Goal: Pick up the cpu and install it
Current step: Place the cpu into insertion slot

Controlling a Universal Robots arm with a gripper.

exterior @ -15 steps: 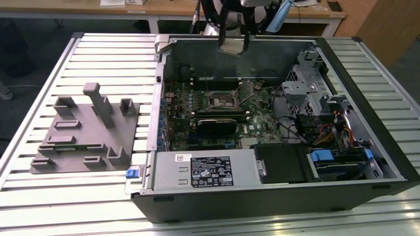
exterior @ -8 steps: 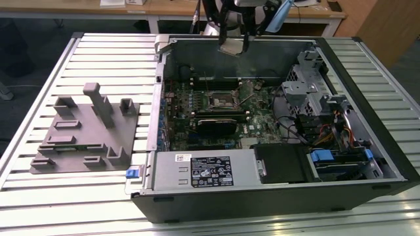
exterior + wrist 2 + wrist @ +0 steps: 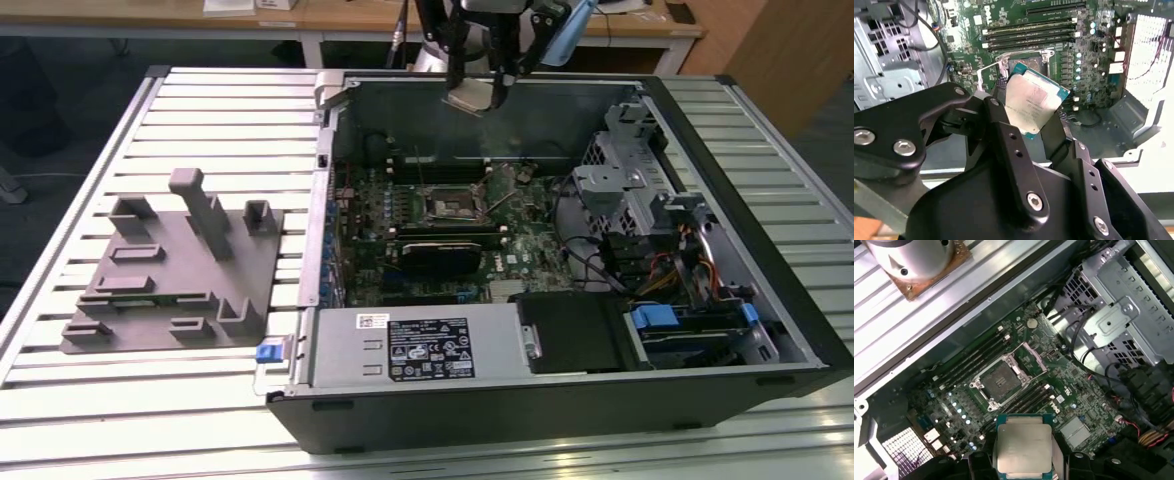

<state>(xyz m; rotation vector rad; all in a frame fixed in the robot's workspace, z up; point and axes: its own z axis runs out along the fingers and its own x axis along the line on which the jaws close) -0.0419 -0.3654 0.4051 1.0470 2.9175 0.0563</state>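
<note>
The cpu (image 3: 1024, 447) is showing a dull silvery metal top; the end effector (image 3: 1029, 126) is looking matt black; the worktop (image 3: 200, 100) is showing pale, smooth ribbed metal slats.

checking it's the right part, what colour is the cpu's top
The cpu has a pale silver metal top, clearest in the first wrist view.

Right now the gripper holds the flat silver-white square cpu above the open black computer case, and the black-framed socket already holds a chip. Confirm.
Wrong: the black-framed socket is empty, as the first wrist view shows. The gripper does hold the flat silver-white square cpu above the open black computer case.
</note>
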